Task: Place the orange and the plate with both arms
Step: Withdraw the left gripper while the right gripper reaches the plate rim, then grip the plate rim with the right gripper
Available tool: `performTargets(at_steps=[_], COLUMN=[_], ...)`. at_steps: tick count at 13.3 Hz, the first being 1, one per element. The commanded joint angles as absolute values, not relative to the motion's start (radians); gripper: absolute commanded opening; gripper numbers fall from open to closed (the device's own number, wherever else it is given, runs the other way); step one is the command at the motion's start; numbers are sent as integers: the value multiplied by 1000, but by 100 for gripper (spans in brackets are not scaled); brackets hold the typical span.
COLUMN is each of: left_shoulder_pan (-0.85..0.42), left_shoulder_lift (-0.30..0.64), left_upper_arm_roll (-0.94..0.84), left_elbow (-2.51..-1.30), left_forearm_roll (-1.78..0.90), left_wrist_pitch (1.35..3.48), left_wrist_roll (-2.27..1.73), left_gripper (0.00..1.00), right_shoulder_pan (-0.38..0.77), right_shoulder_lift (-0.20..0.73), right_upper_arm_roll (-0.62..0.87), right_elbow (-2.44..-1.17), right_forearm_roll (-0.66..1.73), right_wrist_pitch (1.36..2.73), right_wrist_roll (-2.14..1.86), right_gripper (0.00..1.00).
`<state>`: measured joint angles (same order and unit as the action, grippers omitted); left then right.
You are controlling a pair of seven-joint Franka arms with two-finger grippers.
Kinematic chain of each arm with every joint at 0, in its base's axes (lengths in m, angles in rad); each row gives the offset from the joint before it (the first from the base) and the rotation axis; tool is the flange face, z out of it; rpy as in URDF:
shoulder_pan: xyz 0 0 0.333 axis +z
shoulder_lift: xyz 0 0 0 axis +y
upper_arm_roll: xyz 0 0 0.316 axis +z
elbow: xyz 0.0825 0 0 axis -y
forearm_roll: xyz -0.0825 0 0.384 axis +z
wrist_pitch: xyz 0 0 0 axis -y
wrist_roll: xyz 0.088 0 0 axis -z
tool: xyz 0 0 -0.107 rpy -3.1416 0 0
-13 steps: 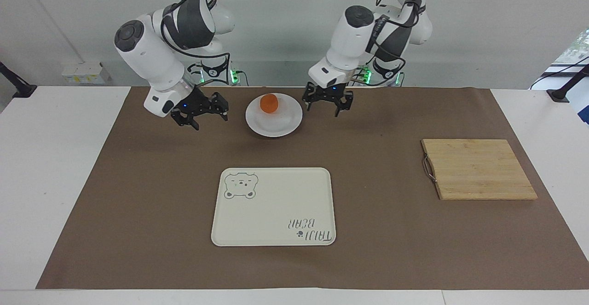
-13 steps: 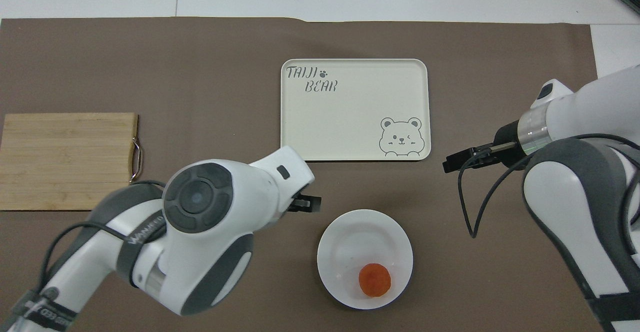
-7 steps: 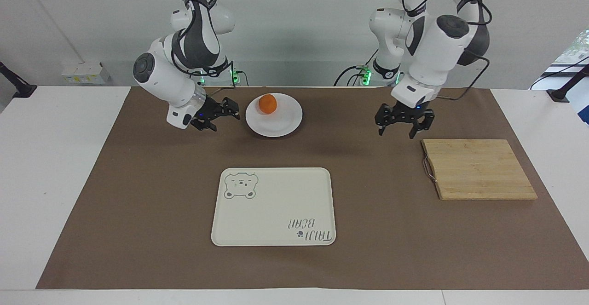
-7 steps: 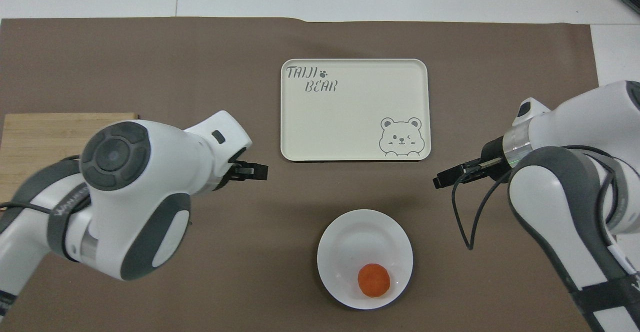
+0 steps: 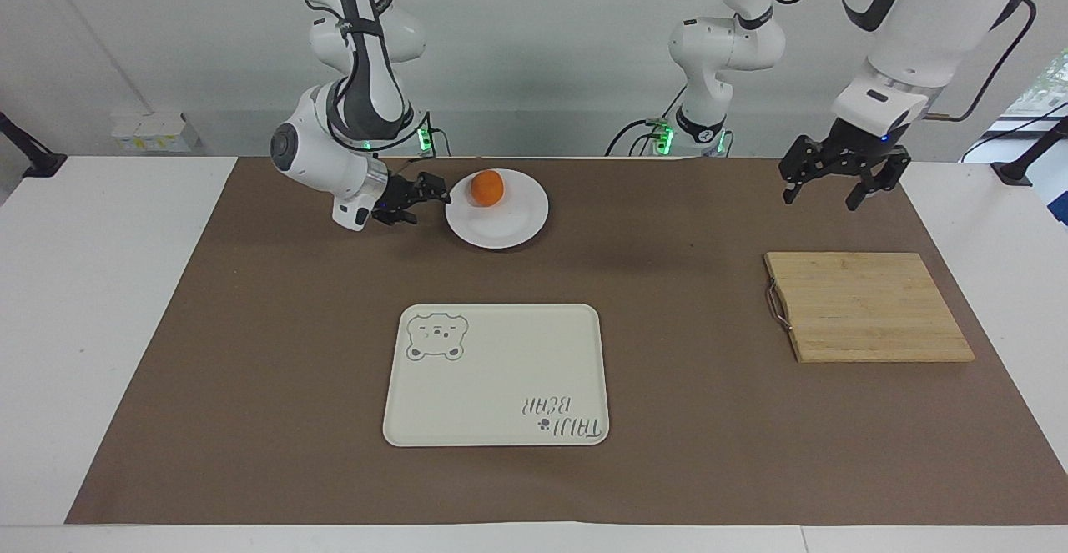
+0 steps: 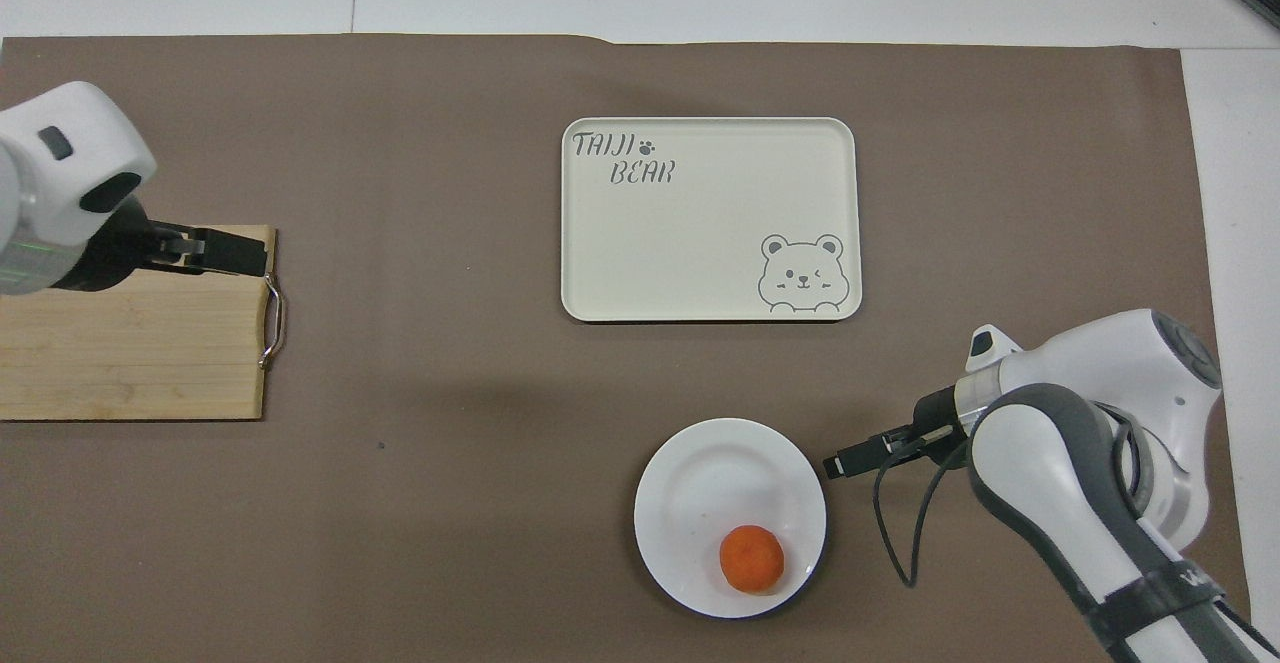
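Beside the plate [image 5: 497,209], which carries the orange [image 5: 486,188] near the robots, the right gripper [image 5: 421,196] has closed in, fingers unreadable; the left gripper [image 5: 841,172], spread empty, has swung away above the cutting board [image 5: 868,306].

glossy white plate [image 5: 497,221], wooden board [image 5: 868,306]

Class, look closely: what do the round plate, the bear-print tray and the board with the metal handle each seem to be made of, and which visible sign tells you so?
Plate: probably glazed ceramic or melamine; it is glossy white.
Tray: likely matte plastic; it is cream with printed artwork.
Board: bamboo or wood; it shows tan glued strips and a wire handle.
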<state>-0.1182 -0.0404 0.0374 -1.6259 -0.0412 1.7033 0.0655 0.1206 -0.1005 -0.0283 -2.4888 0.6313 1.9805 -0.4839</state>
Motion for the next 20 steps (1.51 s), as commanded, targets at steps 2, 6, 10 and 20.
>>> performTargets(at_steps=[2, 6, 10, 20], left_shoulder_pan=[-83, -78, -78, -81], left_shoulder_lift=[38, 46, -54, -66], left_upper_arm_roll=[25, 25, 26, 21], left_elbow=[-1439, -1428, -1580, -1594], left_forearm_roll=[-15, -6, -8, 43], left_wrist_pitch=[1530, 1519, 1530, 1511], left_wrist_roll=[78, 75, 67, 75], left_gripper=[100, 100, 100, 100], right_shoulder_pan=[118, 170, 170, 169], right_shoulder_lift=[-126, -138, -146, -123], right_upper_arm_roll=[-28, -28, -29, -29], right_elbow=[-2601, -2637, -2683, -2685], right_forearm_roll=[713, 799, 804, 857], right_wrist_pitch=[2062, 2057, 2054, 2046], right_wrist_roll=[-549, -558, -571, -450], right_gripper=[100, 100, 100, 0])
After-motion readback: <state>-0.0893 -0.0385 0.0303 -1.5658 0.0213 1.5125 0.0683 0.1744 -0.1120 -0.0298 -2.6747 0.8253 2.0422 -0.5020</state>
